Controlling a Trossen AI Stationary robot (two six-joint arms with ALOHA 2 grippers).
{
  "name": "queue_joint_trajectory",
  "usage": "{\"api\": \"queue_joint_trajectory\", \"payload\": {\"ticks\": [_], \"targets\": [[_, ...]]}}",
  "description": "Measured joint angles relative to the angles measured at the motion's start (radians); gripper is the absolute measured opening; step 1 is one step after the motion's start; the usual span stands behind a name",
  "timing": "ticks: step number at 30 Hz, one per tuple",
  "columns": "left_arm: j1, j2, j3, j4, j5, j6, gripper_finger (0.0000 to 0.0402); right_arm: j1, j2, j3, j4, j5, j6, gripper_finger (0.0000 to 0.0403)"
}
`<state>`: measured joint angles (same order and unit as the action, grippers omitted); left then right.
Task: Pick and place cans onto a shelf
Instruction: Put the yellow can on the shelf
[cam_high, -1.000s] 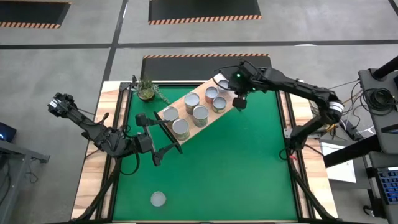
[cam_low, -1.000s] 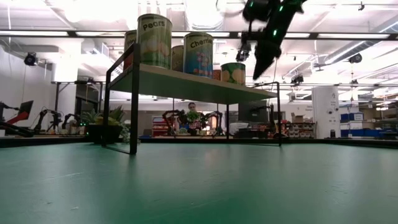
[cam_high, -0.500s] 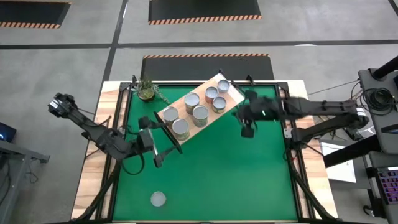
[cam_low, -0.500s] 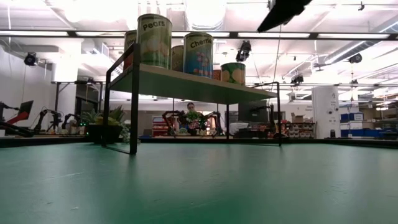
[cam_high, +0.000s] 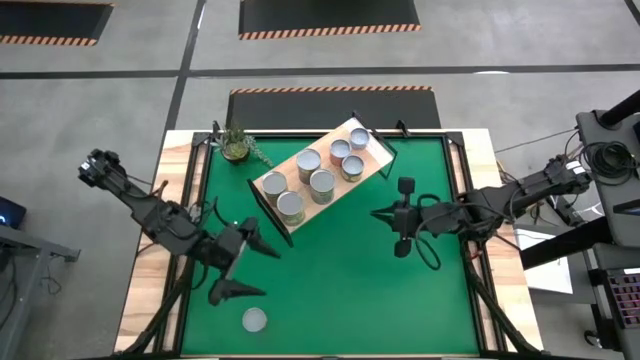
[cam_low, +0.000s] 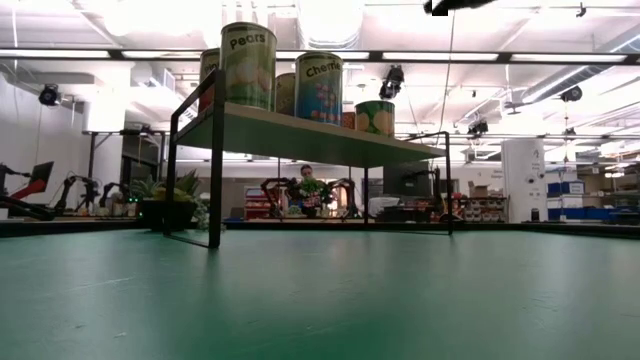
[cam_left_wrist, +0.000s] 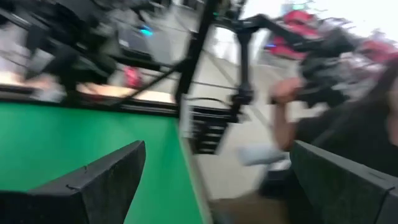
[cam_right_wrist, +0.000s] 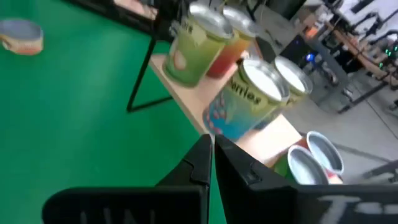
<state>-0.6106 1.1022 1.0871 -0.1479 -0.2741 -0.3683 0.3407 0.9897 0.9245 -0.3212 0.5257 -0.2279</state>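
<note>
The shelf (cam_high: 375, 152) stands aslant at the table's far middle, on its black frame legs on the green mat. Several cans (cam_high: 322, 183) stand upright on its board, also seen in the low view (cam_low: 248, 65) and in the right wrist view (cam_right_wrist: 258, 93). One more can (cam_high: 254, 320) stands alone on the mat near the front edge, far off in the right wrist view (cam_right_wrist: 22, 34). My left gripper (cam_high: 246, 268) hovers open above the mat, a little beyond that can. My right gripper (cam_high: 378, 213) is shut with nothing in it, to the right of the shelf, pointing at it.
A small potted plant (cam_high: 237, 146) stands at the shelf's far left corner. Wooden strips (cam_high: 170, 250) border the mat (cam_high: 340, 290) left and right. In the left wrist view a person (cam_left_wrist: 348, 124) shows beyond the table's edge.
My right gripper has drawn back from above the shelf's right end toward the table's right and near side, staying shut. My left gripper has rolled about its own axis and shifted toward the near edge, closer to the lone can, its fingers still open.
</note>
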Motion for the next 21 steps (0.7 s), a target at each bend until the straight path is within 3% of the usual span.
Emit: {"api": "queue_joint_trajectory", "payload": {"ticks": [3, 12, 15, 18, 21], "targets": [[-0.005, 0.021, 0.055, -0.05, 0.078, -0.057, 0.0382, 0.002, 0.0, 0.0, 0.034, 0.001, -0.026, 0.0009], [-0.01, 0.183, 0.073, 0.05, 0.082, -0.094, 0.0382, 0.002, 0.001, -0.009, 0.043, -0.001, -0.029, 0.0009], [-0.01, 0.255, 0.087, 0.0, 0.189, -0.111, 0.0382, 0.002, 0.0, -0.009, 0.043, -0.001, -0.048, 0.0009], [-0.011, 0.306, 0.117, -0.149, 0.344, -0.32, 0.0382, 0.002, 0.0, -0.009, 0.044, -0.001, -0.069, 0.0009], [-0.022, 0.354, 0.16, -0.441, 0.371, -0.655, 0.0382, 0.002, 0.0, -0.009, 0.048, -0.001, -0.079, 0.0009]]}}
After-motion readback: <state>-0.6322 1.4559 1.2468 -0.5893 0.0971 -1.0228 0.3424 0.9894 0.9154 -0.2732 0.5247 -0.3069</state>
